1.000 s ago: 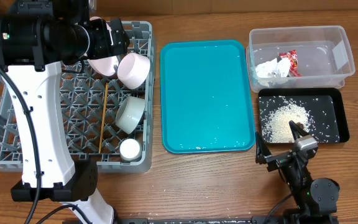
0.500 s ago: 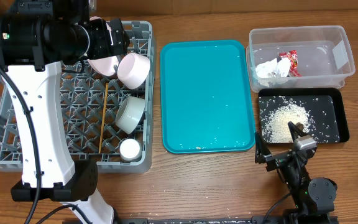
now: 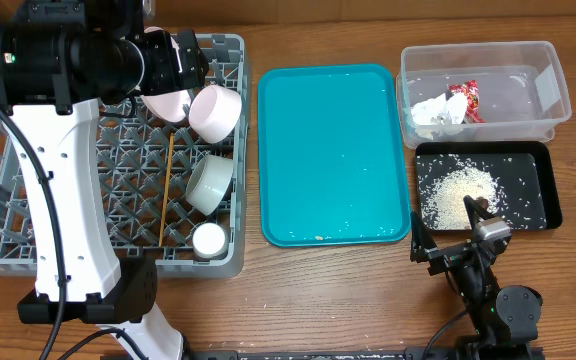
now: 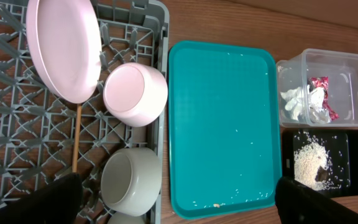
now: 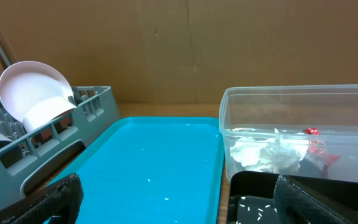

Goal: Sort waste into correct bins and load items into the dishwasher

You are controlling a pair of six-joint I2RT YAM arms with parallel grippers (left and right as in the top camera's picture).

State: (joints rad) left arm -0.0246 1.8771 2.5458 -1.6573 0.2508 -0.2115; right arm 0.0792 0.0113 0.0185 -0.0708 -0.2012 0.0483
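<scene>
Nothing has shifted since the earlier overhead frames: both arms sit as they were and every object keeps its spot.

At the left of the overhead frame, the large square grey plastic lattice crate [image 3: 133, 190] holds all the dishes. The round pinkish-white plate [image 4: 64, 50] stands on edge between the grid ribs, presumably so that it stays upright. The small pinkish bowl [image 4: 135, 93] lies tipped on its side against the crate's wall, and the paler white bowl [image 4: 129, 183] lies just below it. The small white cup [image 3: 209, 239] sits near the crate's lower right corner. The thin wooden chopsticks [image 3: 166, 190] lie lengthwise on the lattice.

The teal rectangular serving tray [image 3: 333, 155] in the middle carries only a few stray specks. In the upper right, the clear plastic rimmed tub [image 3: 483, 47] holds the crinkled red-and-white wrapper [image 3: 468, 100] beside the crumpled white paper [image 3: 435, 112]. Just below it, the shallow black rectangular tray [image 3: 546, 190] holds the pale rice grains [image 3: 460, 190]. A brownish lump seems to sit at the heap's lower edge, though it is too small to be sure (dry waste and food scraps look kept apart).

The left fingers [image 4: 55, 202] hang above the crate, spread wide and empty. The right fingers [image 5: 55, 202] rest low by the black tray, likewise spread and holding nothing. Judging by this layout, the sorting and loading appear essentially done.
</scene>
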